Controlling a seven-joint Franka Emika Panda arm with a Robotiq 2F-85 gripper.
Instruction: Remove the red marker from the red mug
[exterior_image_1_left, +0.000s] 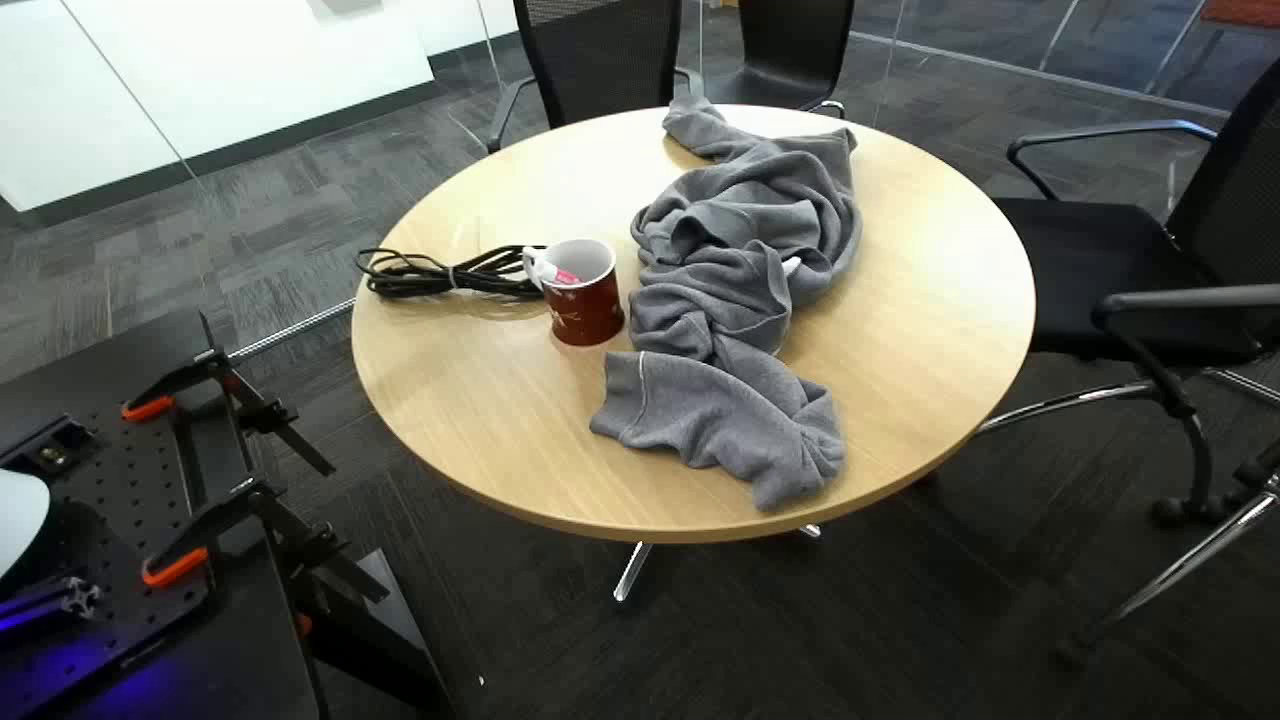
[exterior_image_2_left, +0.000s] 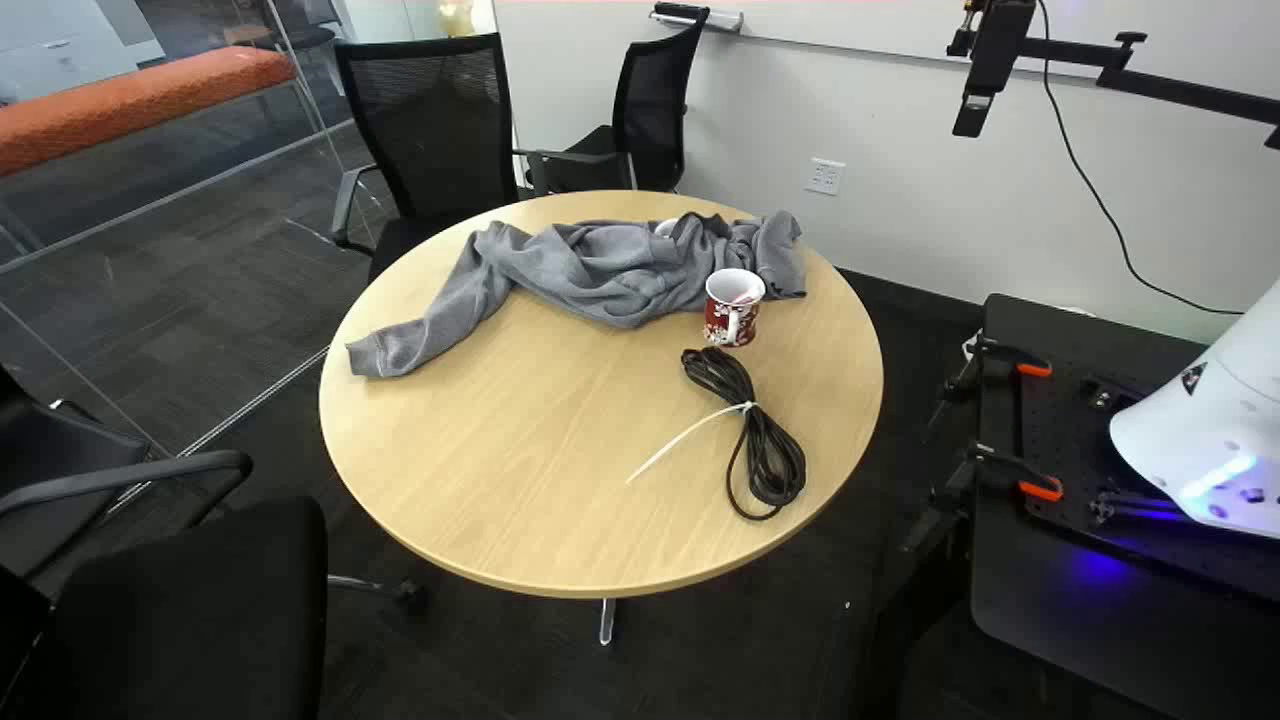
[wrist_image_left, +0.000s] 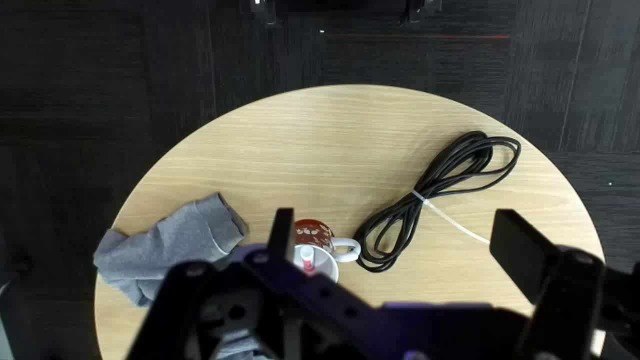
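The red mug stands upright on the round wooden table, dark red with a pale pattern, in both exterior views (exterior_image_1_left: 590, 315) (exterior_image_2_left: 713, 318). It also shows in the wrist view (wrist_image_left: 316, 232), partly hidden behind a finger. The red marker, white with a pink-red band, leans inside the mug, its white end near the rim by the handle (exterior_image_1_left: 566, 277) (exterior_image_2_left: 742, 298) (wrist_image_left: 308, 264). My gripper (wrist_image_left: 395, 225) is open and empty, high above the table. Its left finger overlaps the mug in the wrist view, and the mug lies in the left part of the gap. No exterior view clearly shows the gripper.
A coiled black cable (exterior_image_1_left: 455, 273) (wrist_image_left: 425, 197) with a pale tie (exterior_image_2_left: 690, 440) lies beside the mug's handle. A crumpled grey cloth (exterior_image_1_left: 745, 240) (exterior_image_2_left: 610, 270) lies close on the mug's other side. A small white object (exterior_image_1_left: 791, 266) shows among its folds. Black chairs (exterior_image_2_left: 430, 130) surround the table.
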